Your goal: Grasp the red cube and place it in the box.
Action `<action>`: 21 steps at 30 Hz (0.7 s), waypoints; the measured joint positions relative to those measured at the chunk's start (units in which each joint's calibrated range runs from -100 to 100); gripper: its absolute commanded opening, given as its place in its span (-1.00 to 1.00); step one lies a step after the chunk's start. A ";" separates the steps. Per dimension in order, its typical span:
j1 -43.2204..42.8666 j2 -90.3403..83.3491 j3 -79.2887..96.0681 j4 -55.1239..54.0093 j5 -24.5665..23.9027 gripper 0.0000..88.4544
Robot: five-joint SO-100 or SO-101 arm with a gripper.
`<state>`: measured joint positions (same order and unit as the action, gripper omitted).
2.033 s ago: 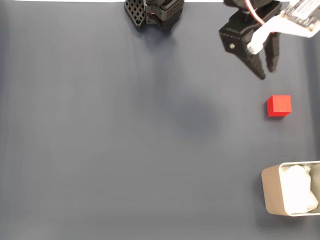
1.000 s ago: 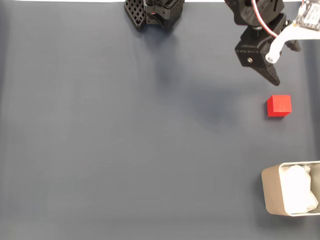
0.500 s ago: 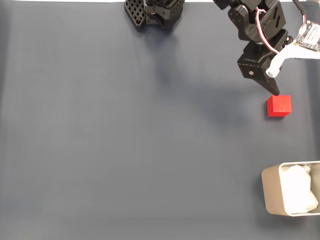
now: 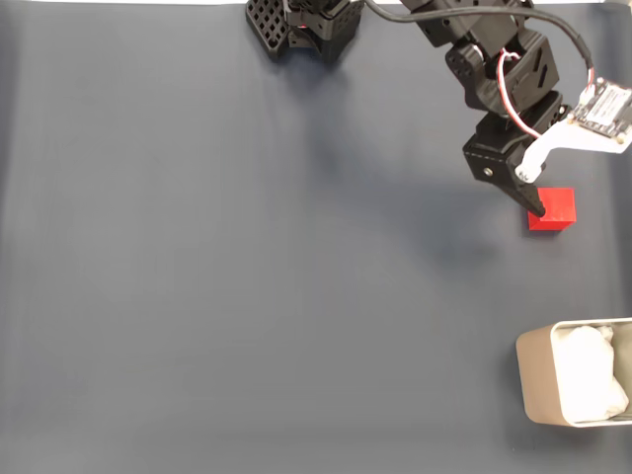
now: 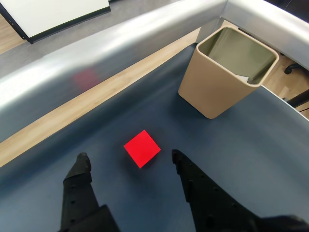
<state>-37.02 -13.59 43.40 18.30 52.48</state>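
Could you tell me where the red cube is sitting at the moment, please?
In the fixed view the red cube lies on the dark mat at the right side, above the box. In the wrist view it sits between the open tool's fingertips.

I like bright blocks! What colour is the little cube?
Bright red cube, clearest in the wrist view.

Dark blue-grey mat (image 4: 197,296), silver rail (image 5: 120,43), wooden floor (image 5: 9,36), white board (image 5: 53,12)

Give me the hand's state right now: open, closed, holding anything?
Hand: open, holding nothing; the cube lies on the mat beyond its fingertips, ungripped.
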 measured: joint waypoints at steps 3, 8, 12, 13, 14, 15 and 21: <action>0.52 1.30 0.00 -1.19 0.00 -0.09; 0.67 3.47 -0.09 -3.10 0.00 -0.09; 0.59 5.99 -0.09 -4.30 0.00 -0.09; 0.59 6.60 -0.18 -4.53 0.00 -0.09; 0.59 7.29 -0.45 -4.61 0.00 -0.09; 0.52 7.82 -0.99 -4.61 0.00 -0.09; -0.30 10.86 -4.43 -4.77 0.00 -0.08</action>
<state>-37.31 -2.74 38.97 13.52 52.48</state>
